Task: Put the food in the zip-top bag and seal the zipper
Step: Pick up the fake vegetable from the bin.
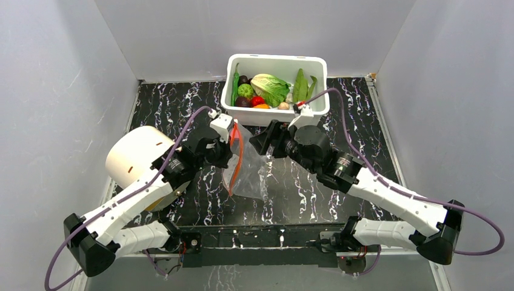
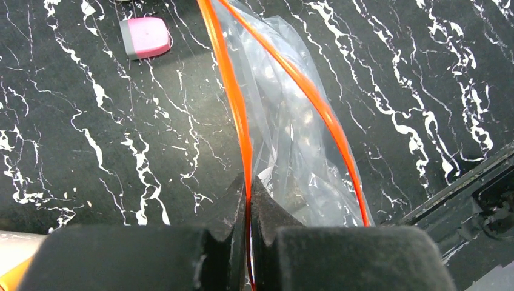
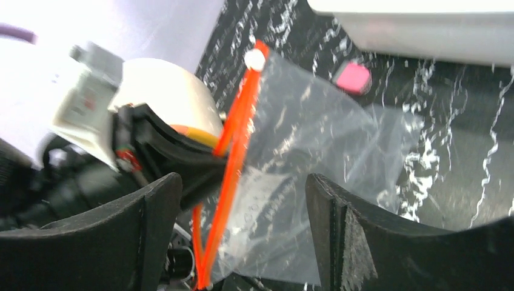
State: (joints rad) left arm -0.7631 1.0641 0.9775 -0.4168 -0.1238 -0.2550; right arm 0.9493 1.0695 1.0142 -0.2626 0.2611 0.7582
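My two arms are white shells joined by black round motor housings. The left arm [image 1: 127, 206] has a blocky black shoulder at seven o'clock of the overhead view. The right arm [image 1: 394, 194] has the same at five o'clock. A thin purple cable [image 1: 194, 115] runs along each arm, and a small white camera box [image 1: 222, 124] sits on each wrist. My left pincer [image 2: 250, 188] has matt black, wedge-shaped tips. My right pincer [image 3: 242, 182] has broad, curved black fingers [image 3: 363, 242]. Both bases sit on a black rail [image 1: 260, 236] at six o'clock.
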